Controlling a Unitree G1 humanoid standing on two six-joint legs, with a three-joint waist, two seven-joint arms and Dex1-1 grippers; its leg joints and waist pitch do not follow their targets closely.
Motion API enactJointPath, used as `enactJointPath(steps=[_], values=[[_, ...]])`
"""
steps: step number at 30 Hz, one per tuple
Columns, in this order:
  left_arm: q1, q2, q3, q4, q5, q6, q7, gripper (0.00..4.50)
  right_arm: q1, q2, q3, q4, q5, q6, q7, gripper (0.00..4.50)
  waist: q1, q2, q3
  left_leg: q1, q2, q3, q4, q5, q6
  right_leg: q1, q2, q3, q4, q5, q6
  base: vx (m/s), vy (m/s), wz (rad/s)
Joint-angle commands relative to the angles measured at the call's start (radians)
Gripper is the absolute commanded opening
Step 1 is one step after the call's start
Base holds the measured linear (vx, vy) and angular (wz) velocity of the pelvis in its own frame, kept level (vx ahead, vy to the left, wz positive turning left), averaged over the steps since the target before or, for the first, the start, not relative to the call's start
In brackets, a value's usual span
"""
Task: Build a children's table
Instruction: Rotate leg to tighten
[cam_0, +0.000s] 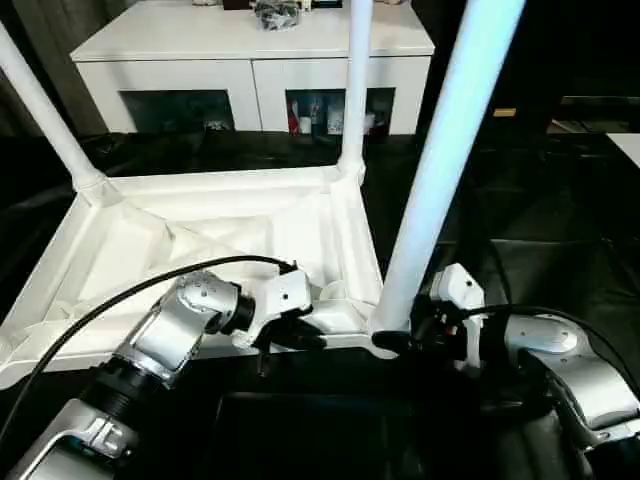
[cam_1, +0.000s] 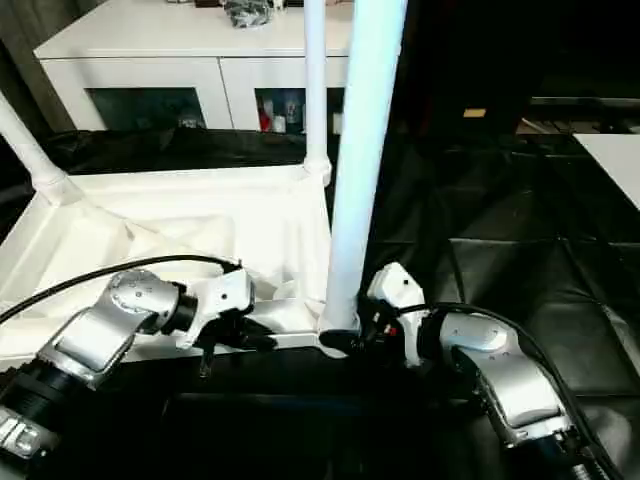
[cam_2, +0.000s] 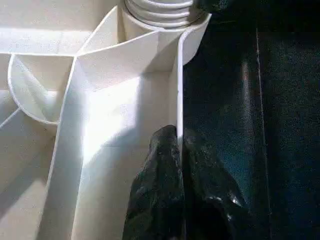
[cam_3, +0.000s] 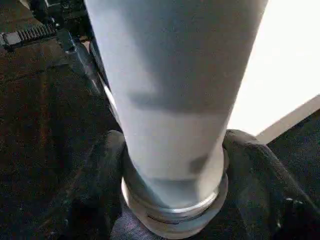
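While the upturned tabletop (cam_0: 200, 250) lies ribbed side up on the black sheet (cam_1: 520, 230), two legs (cam_0: 352, 90) already stand in its far corner sockets, in front of the white cabinet (cam_0: 250, 50). A third leg (cam_0: 440, 170) rises nearly upright from the near right corner socket (cam_3: 172, 210), its long axis leaning a little rightward at the top. The right gripper (cam_3: 172, 165) is nearer, its black fingers (cam_3: 250, 165) straddling the leg's base, with contact unclear. The left gripper (cam_2: 179, 150) is pinched narrowly on the tabletop's near rim (cam_2: 176, 100), just beside that socket.
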Motion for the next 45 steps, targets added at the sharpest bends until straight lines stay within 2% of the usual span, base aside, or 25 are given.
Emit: enactJointPath(steps=[1,3,5,6,7,8,11,12,13,15,16,18,19,22,24,28,30,32,34,36,38,40,43,44,45], values=[[0.040,0.016,-0.060,0.026,0.026,0.029,-0.030,0.00,0.005,0.002,0.012,0.054,-0.051,0.015,-0.057,2.69,0.001,-0.010,-0.042,0.000,0.048,-0.015,-0.065,-0.096,0.095,0.045,-0.057,0.028,-0.052,0.045,-0.310,0.000,0.000,0.00],[0.036,-0.017,-0.047,0.041,0.035,0.047,0.031,0.00,-0.016,0.062,-0.010,0.103,-0.075,0.026,-0.169,2.68,-0.003,-0.010,-0.037,0.001,0.047,-0.015,-0.071,-0.141,0.075,0.041,-0.056,0.026,-0.060,-0.030,-0.301,0.000,0.000,0.00],[0.013,-0.096,-0.013,0.083,0.046,0.082,0.161,0.00,-0.050,0.161,-0.044,0.166,-0.092,0.041,-0.328,2.66,-0.019,-0.011,-0.023,0.008,0.045,-0.015,-0.083,-0.265,0.013,0.031,-0.056,0.027,-0.079,-0.251,-0.267,0.000,0.000,0.00],[-0.007,-0.160,0.012,0.120,0.055,0.108,0.264,0.00,-0.076,0.238,-0.073,0.208,-0.100,0.055,-0.450,2.66,-0.026,-0.011,-0.025,0.012,0.043,-0.022,-0.084,-0.312,-0.017,0.030,-0.058,0.027,-0.085,-0.354,-0.237,-0.059,0.002,-0.02],[-0.009,-0.168,0.015,0.124,0.057,0.111,0.276,0.00,-0.079,0.247,-0.077,0.213,-0.101,0.057,-0.466,2.66,-0.031,-0.010,-0.023,0.012,0.043,-0.023,-0.086,-0.320,-0.028,0.026,-0.057,0.028,-0.087,-0.381,-0.224,-0.071,0.014,-0.04],[-0.018,-0.196,0.025,0.140,0.061,0.124,0.321,0.00,-0.091,0.281,-0.092,0.232,-0.104,0.064,-0.524,2.66,-0.033,-0.010,-0.027,0.010,0.042,-0.028,-0.087,-0.323,-0.039,0.028,-0.058,0.028,-0.088,-0.393,-0.203,-0.071,0.014,-0.04],[-0.064,-0.375,0.076,0.246,0.079,0.169,0.588,0.00,-0.173,0.471,-0.208,0.375,-0.103,0.056,-0.897,2.65,-0.042,-0.008,-0.029,0.014,0.040,-0.027,-0.087,-0.338,-0.048,0.016,-0.056,0.029,-0.095,-0.386,-0.192,-0.020,0.007,-0.01],[-0.071,-0.392,0.076,0.261,0.085,0.164,0.617,0.00,-0.184,0.492,-0.221,0.394,-0.098,0.051,-0.932,2.65,-0.044,-0.008,-0.031,0.014,0.039,-0.030,-0.088,-0.337,-0.052,0.016,-0.057,0.029,-0.098,-0.375,-0.189,0.000,0.000,0.00],[-0.071,-0.392,0.076,0.261,0.085,0.164,0.617,0.00,-0.184,0.492,-0.221,0.394,-0.098,0.051,-0.932,2.65,-0.042,-0.010,-0.035,0.014,0.039,-0.030,-0.087,-0.322,-0.049,0.020,-0.056,0.030,-0.097,-0.344,-0.188,0.000,0.000,0.00],[-0.084,-0.418,0.070,0.285,0.098,0.150,0.655,0.00,-0.204,0.519,-0.223,0.426,-0.103,0.031,-0.970,2.63,-0.037,-0.009,-0.034,0.011,0.040,-0.024,-0.087,-0.309,-0.030,0.018,-0.052,0.030,-0.095,-0.272,-0.193,0.000,0.000,0.00],[-0.090,-0.431,0.066,0.297,0.102,0.143,0.668,0.00,-0.218,0.528,-0.213,0.444,-0.104,0.009,-0.963,2.63,-0.033,-0.016,-0.032,0.013,0.038,-0.020,-0.086,-0.316,-0.017,0.016,-0.051,0.031,-0.098,-0.281,-0.190,0.000,0.000,0.00],[-0.103,-0.443,0.055,0.325,0.137,0.123,0.682,0.00,-0.249,0.546,-0.188,0.473,-0.140,-0.030,-0.956,2.63,-0.033,-0.014,-0.034,-0.001,0.037,-0.024,-0.087,-0.292,-0.006,0.025,-0.057,0.029,-0.098,-0.314,-0.173,0.000,0.000,0.00],[-0.106,-0.440,0.052,0.330,0.147,0.120,0.682,0.00,-0.255,0.551,-0.185,0.470,-0.141,-0.049,-0.929,2.63,-0.031,-0.014,-0.034,-0.001,0.038,-0.024,-0.087,-0.285,-0.004,0.024,-0.057,0.029,-0.099,-0.316,-0.169,0.000,0.000,0.00],[-0.101,-0.396,0.040,0.331,0.162,0.115,0.653,0.00,-0.244,0.518,-0.166,0.403,-0.149,-0.113,-0.854,3.33,-0.024,-0.014,-0.038,-0.004,0.039,-0.025,-0.086,-0.259,0.003,0.026,-0.058,0.030,-0.094,-0.285,-0.165,0.000,0.000,0.00],[-0.098,-0.372,0.031,0.328,0.163,0.117,0.633,0.00,-0.239,0.497,-0.176,0.374,-0.138,-0.125,-0.845,3.39,-0.022,-0.012,-0.039,-0.005,0.041,-0.024,-0.085,-0.228,0.011,0.029,-0.055,0.029,-0.087,-0.205,-0.183,0.000,0.000,0.00],[-0.080,-0.321,0.016,0.304,0.157,0.095,0.554,0.00,-0.221,0.409,-0.169,0.289,-0.117,-0.099,-0.729,3.70,-0.019,-0.014,-0.041,-0.008,0.042,-0.021,-0.081,-0.201,0.032,0.034,-0.056,0.028,-0.083,-0.154,-0.203,0.000,0.000,0.00],[-0.070,-0.296,0.010,0.289,0.156,0.085,0.514,0.00,-0.205,0.354,-0.144,0.246,-0.119,-0.074,-0.649,3.73,-0.020,-0.011,-0.039,-0.015,0.043,-0.023,-0.084,-0.197,0.045,0.038,-0.057,0.026,-0.081,-0.154,-0.205,0.000,0.000,0.00],[-0.053,-0.243,-0.001,0.255,0.142,0.078,0.427,0.00,-0.162,0.222,-0.085,0.163,-0.147,-0.059,-0.490,3.73,-0.016,-0.006,-0.042,-0.008,0.046,-0.021,-0.076,-0.168,0.050,0.036,-0.055,0.029,-0.078,-0.106,-0.217,0.000,0.000,0.00],[-0.042,-0.185,-0.031,0.231,0.131,0.002,0.322,0.00,-0.107,0.107,-0.039,0.091,-0.142,-0.075,-0.325,3.73,-0.011,-0.010,-0.044,-0.012,0.046,-0.022,-0.071,-0.135,0.072,0.044,-0.055,0.028,-0.071,-0.020,-0.235,0.000,0.000,0.00],[-0.028,-0.138,-0.046,0.200,0.106,-0.028,0.227,0.00,-0.053,0.026,-0.020,0.024,-0.100,-0.078,-0.194,3.73,-0.009,-0.007,-0.045,-0.011,0.047,-0.021,-0.068,-0.124,0.097,0.044,-0.057,0.028,-0.063,0.041,-0.263,0.000,0.000,0.00],[-0.002,-0.055,-0.076,0.130,0.053,-0.073,0.042,0.00,0.014,-0.062,-0.016,-0.050,-0.027,-0.049,-0.056,3.73,-0.005,-0.011,-0.044,-0.012,0.052,-0.021,-0.070,-0.123,0.120,0.047,-0.059,0.029,-0.060,0.067,-0.275,0.000,0.000,0.00],[-0.002,-0.035,-0.084,0.118,0.052,-0.078,0.013,0.00,0.024,-0.072,-0.017,-0.056,-0.018,-0.044,-0.041,3.73,-0.006,-0.005,-0.043,-0.004,0.055,-0.020,-0.070,-0.130,0.125,0.040,-0.058,0.027,-0.059,0.066,-0.294,0.000,0.000,0.00],[-0.001,-0.018,-0.076,0.090,0.038,-0.066,-0.015,0.00,0.029,-0.081,-0.007,-0.054,-0.014,-0.042,-0.027,3.73,-0.003,-0.006,-0.038,0.000,0.055,-0.016,-0.075,-0.165,0.105,0.038,-0.059,0.028,-0.064,-0.002,-0.304,0.000,0.000,0.00],[0.000,-0.010,-0.074,0.072,0.024,-0.055,-0.032,0.00,0.024,-0.075,0.002,-0.049,-0.014,-0.040,-0.029,3.73,0.002,-0.005,-0.038,0.006,0.056,-0.014,-0.075,-0.181,0.091,0.035,-0.059,0.029,-0.067,-0.035,-0.302,0.000,0.000,0.00],[0.000,-0.008,-0.074,0.068,0.023,-0.055,-0.035,0.00,0.022,-0.072,0.004,-0.047,-0.013,-0.039,-0.029,3.73,0.003,-0.004,-0.039,0.003,0.056,-0.016,-0.076,-0.170,0.082,0.037,-0.060,0.029,-0.064,-0.035,-0.300,0.000,0.000,0.00]])
